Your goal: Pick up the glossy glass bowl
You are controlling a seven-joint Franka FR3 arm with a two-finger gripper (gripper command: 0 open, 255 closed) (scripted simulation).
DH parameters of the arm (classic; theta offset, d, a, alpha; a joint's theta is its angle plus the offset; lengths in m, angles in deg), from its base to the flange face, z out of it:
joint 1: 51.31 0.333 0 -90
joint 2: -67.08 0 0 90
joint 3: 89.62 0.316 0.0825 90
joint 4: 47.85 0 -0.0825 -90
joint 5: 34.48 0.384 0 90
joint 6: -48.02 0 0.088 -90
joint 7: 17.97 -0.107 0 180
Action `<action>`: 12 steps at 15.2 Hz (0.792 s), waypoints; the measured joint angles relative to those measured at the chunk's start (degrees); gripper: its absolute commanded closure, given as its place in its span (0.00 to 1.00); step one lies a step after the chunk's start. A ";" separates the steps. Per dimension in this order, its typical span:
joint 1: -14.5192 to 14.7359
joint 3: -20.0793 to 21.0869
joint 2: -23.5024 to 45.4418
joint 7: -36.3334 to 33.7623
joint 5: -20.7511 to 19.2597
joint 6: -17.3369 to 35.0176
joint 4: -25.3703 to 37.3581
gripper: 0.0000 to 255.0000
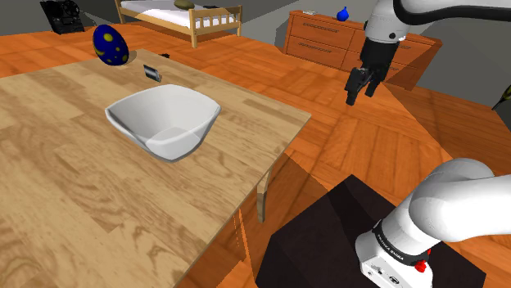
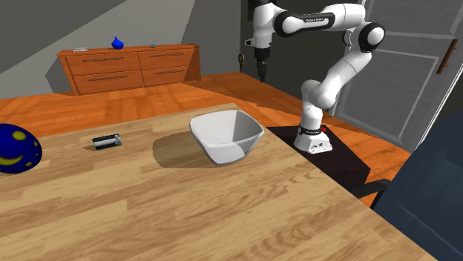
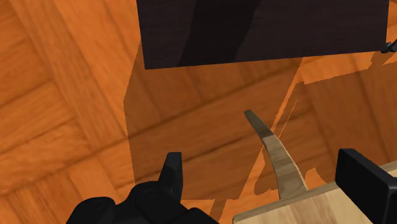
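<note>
Shoulder view: claw [image 1: 358, 96] spread wide, empty, beyond the desk [image 1: 74, 213] edge; white bowl [image 1: 168, 123] well apart, below it. We fear clipping that edge, or the sloped rim slipping.

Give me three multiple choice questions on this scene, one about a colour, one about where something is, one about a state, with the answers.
1. What colour is the bowl? A white; B red; C green.
2. Where does the claw hang? A over the bowl; B over the floor beside the table; C resting on the tabletop.
3. How do the claw's fingers stand? A shut on the bowl; B shut on nothing; C open, empty.

Answers: 1 A, it is drawn plain white. 2 B, the shoulder view puts it past the table's edge, above the floorboards. 3 C, the wrist view shows the fingers apart, clasping nothing.
</note>
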 measured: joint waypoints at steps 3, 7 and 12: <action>0.78 1.19 1.40 -1.15 1.08 0.70 0.81 0.00; 2.81 4.32 5.70 -4.18 3.83 3.22 3.11 0.00; 5.23 8.58 12.29 -8.25 6.82 5.29 8.57 0.00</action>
